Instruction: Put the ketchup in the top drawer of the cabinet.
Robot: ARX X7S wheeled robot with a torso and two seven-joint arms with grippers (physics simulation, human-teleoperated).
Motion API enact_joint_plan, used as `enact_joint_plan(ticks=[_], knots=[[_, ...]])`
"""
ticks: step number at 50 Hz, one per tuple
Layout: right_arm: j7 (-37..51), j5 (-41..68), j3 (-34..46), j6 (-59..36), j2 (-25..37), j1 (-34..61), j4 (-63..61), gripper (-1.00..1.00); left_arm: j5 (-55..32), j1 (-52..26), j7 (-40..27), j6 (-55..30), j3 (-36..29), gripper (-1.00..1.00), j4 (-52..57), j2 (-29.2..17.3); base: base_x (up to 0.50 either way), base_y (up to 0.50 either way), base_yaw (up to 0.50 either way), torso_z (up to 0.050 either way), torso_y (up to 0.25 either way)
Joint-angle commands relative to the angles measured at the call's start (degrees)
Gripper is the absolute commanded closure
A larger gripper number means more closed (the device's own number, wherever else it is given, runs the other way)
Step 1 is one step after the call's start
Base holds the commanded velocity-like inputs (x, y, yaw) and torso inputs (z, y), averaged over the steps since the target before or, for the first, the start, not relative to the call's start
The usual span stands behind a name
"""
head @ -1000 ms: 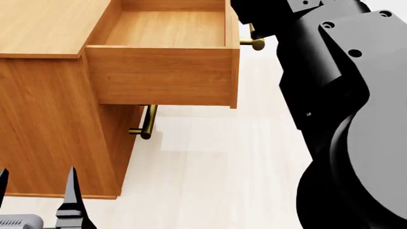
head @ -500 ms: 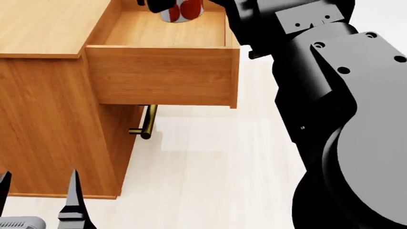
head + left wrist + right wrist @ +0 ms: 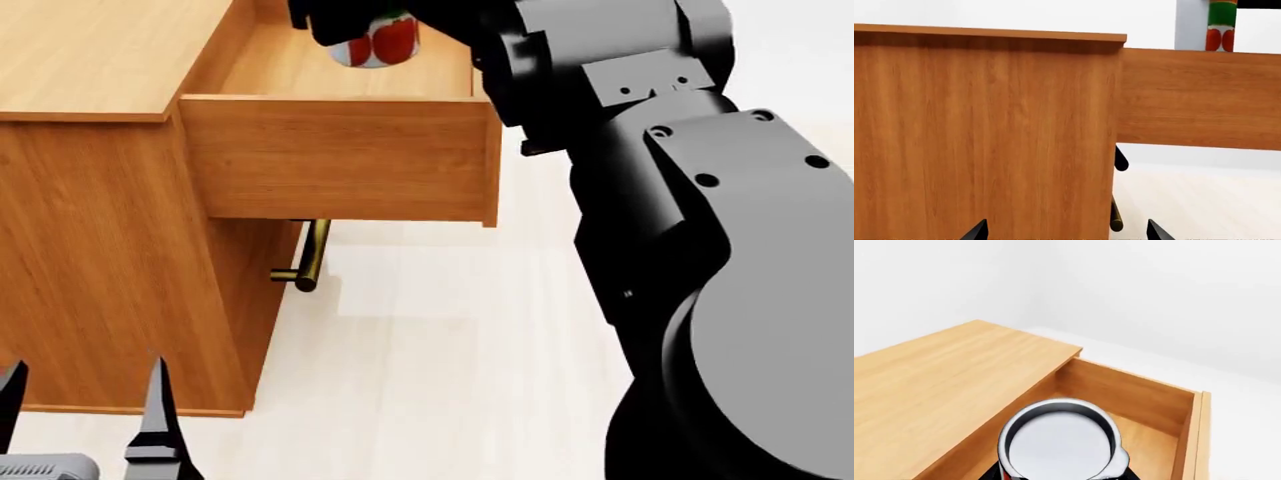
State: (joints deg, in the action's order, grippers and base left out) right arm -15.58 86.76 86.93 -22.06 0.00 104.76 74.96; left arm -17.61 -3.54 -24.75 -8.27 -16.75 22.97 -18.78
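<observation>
Ketchup point(image 3: 376, 42) hangs in the right gripper point(image 3: 358, 22) above the open top drawer point(image 3: 342, 155) in the head view, near the drawer's back and upright, its red side with tomatoes showing below the dark fingers clamped round it. The drawer stands pulled out from the cabinet point(image 3: 94, 250), and the lower drawer's brass handle point(image 3: 310, 256) shows beneath it. The left gripper point(image 3: 83, 420) sits low by the cabinet's base, fingers spread and holding nothing. The left wrist view faces the cabinet point(image 3: 987, 135) side, with the can point(image 3: 1221, 27) above the drawer point(image 3: 1197, 97) wall. The right wrist view looks down on the can's silver top point(image 3: 1059, 446) over the drawer point(image 3: 1134, 390) interior.
</observation>
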Motion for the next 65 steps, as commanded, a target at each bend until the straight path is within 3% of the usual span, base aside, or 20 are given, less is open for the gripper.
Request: enact_joint_plan(ticks=[1,23,49,50,65], knots=[[-0.7,-0.4,-0.5,2.2,0.0,-2.2,0.0,1.0,-0.1,-0.1,-0.1,0.2,-0.3,-1.0,-0.4,0.0,0.0,0.0,0.0,0.0,0.0],[-0.8,-10.2,-9.6,-0.9,0.0,-4.8,0.0,1.0,-0.4,-0.2,-0.4,0.4,-0.5,-1.0,-0.4,-0.2,0.0,0.0,0.0,0.0,0.0],[-0.6,-10.3,-9.6,-0.9,0.0,-5.5,0.0,1.0,-0.5,-0.2,-0.7,0.9,-0.8,-1.0,-0.8,-0.4,0.0,0.0,0.0,0.0,0.0],[-0.6,-10.5,-9.7,-0.8,0.0,-5.5,0.0,-1.0,-0.6,-0.2,-0.7,0.9,-0.8,-1.0,-0.7,-0.5,0.0,0.0,0.0,0.0,0.0],[0.0,-16.6,-15.7,-1.0,0.0,-6.3,0.0,-1.0,-0.8,-0.2,-1.0,1.0,-0.8,-1.0,-0.7,-0.6,0.0,0.0,0.0,0.0,0.0]])
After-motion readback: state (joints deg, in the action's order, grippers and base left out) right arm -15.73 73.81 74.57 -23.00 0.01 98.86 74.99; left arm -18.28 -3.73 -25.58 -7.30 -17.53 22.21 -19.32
